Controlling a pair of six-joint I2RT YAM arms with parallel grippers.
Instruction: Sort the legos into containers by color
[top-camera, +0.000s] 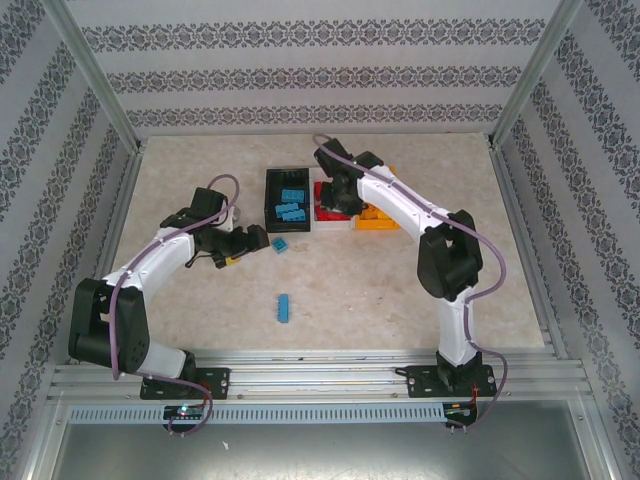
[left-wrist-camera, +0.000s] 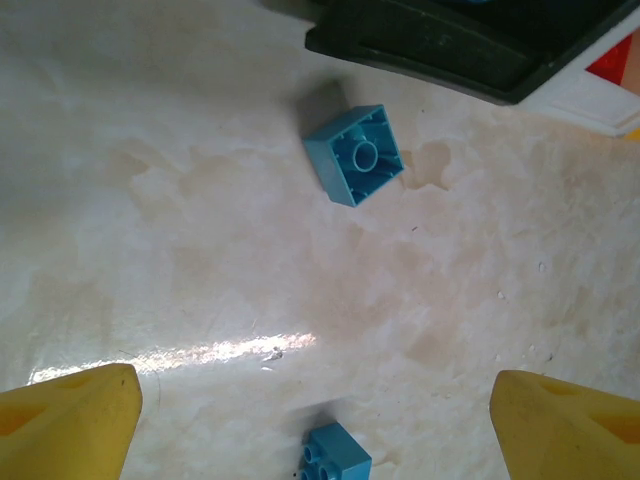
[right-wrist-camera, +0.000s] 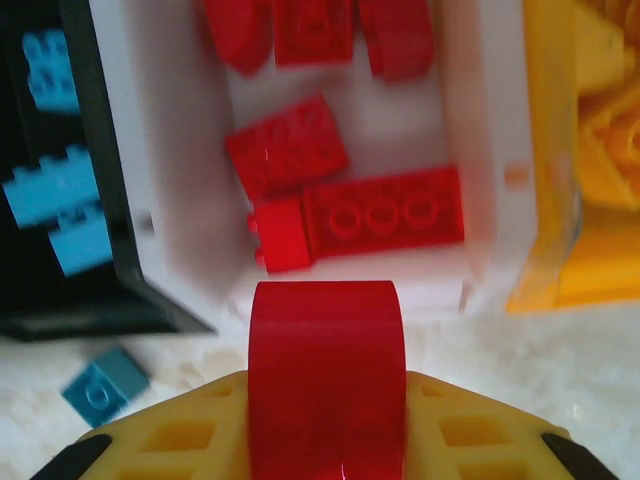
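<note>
My right gripper (right-wrist-camera: 326, 420) is shut on a red lego (right-wrist-camera: 326, 350), held over the white container (right-wrist-camera: 170, 200), which holds several red legos (right-wrist-camera: 385, 210). Left of it the black container (top-camera: 272, 180) holds light blue legos (top-camera: 290, 210); right of it stands the orange-yellow container (top-camera: 378, 218). My left gripper (left-wrist-camera: 315, 400) hangs open above the table with nothing between its yellow fingers (left-wrist-camera: 70, 420). A light blue lego (left-wrist-camera: 356, 153) lies upside down ahead of it, near the black container's corner (left-wrist-camera: 440, 45). Another light blue lego (left-wrist-camera: 335, 455) lies toward the table's near edge.
A long light blue lego (top-camera: 285, 306) lies alone on the table toward the near edge. The three containers stand side by side at the table's middle back. Aluminium frame posts and patterned walls close in the table on three sides.
</note>
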